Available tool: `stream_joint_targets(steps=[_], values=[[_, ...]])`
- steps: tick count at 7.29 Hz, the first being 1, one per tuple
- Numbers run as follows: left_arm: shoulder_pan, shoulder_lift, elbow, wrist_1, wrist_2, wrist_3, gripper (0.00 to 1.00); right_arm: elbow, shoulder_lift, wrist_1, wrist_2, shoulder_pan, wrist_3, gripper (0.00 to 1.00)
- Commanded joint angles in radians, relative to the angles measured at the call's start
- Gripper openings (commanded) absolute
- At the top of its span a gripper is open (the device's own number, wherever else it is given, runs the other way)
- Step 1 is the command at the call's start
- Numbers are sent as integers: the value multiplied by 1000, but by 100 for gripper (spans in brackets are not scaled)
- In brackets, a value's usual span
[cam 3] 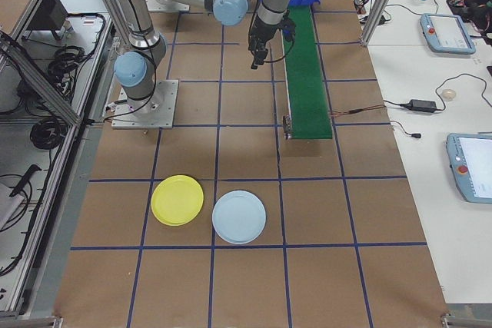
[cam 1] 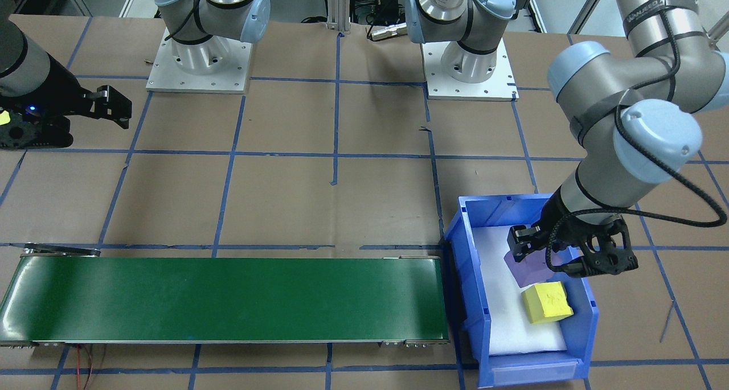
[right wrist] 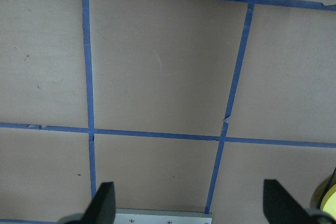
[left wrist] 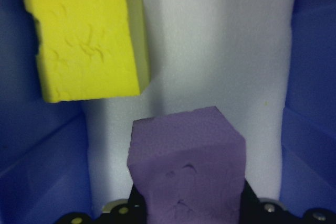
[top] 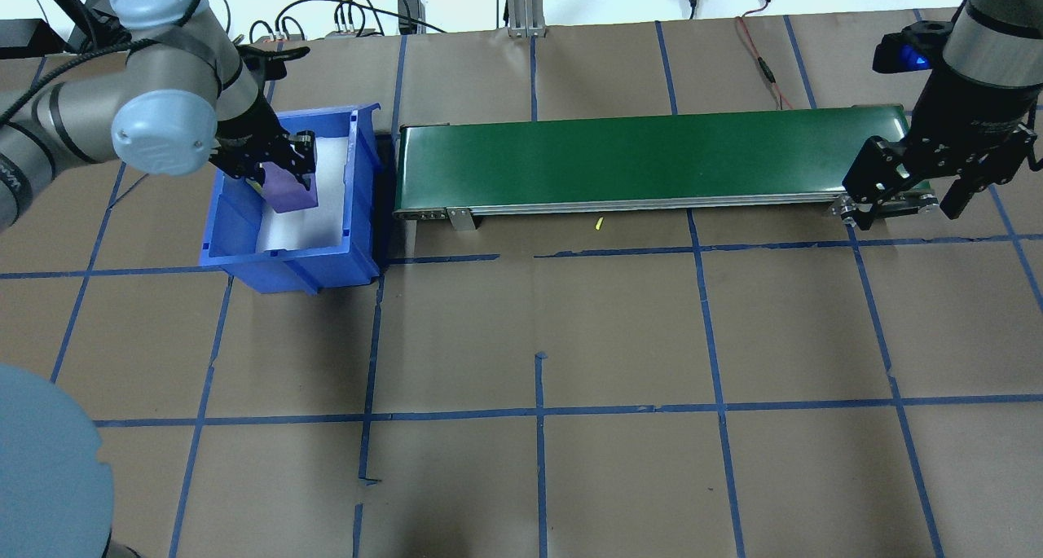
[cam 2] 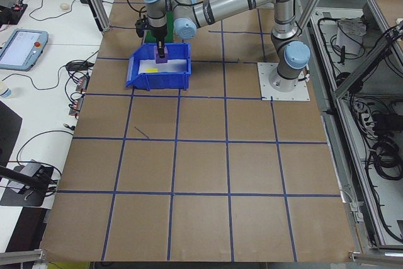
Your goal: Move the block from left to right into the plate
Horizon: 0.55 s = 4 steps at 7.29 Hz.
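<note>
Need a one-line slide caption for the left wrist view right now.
Left end effector gripping a purple block over white foam, yellow block beside.

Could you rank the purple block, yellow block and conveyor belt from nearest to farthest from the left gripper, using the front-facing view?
1. Purple block: between the left gripper's fingers.
2. Yellow block: just beyond it, in the same bin.
3. Conveyor belt: outside the bin, toward the robot's right.

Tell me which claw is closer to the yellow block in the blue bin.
Left. The left claw is inside the blue bin, gripping the purple block right beside the yellow block. The right claw hangs open beside the conveyor, near its far end.
</note>
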Motion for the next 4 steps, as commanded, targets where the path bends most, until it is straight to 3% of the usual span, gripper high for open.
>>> stream_joint_targets(steps=[1, 4], values=[[-101, 8, 89, -41, -99, -45, 33, 1, 0, 0, 0, 0, -6, 100], [-236, -99, 61, 105, -95, 43, 36, 0, -1, -2, 0, 0, -6, 100]])
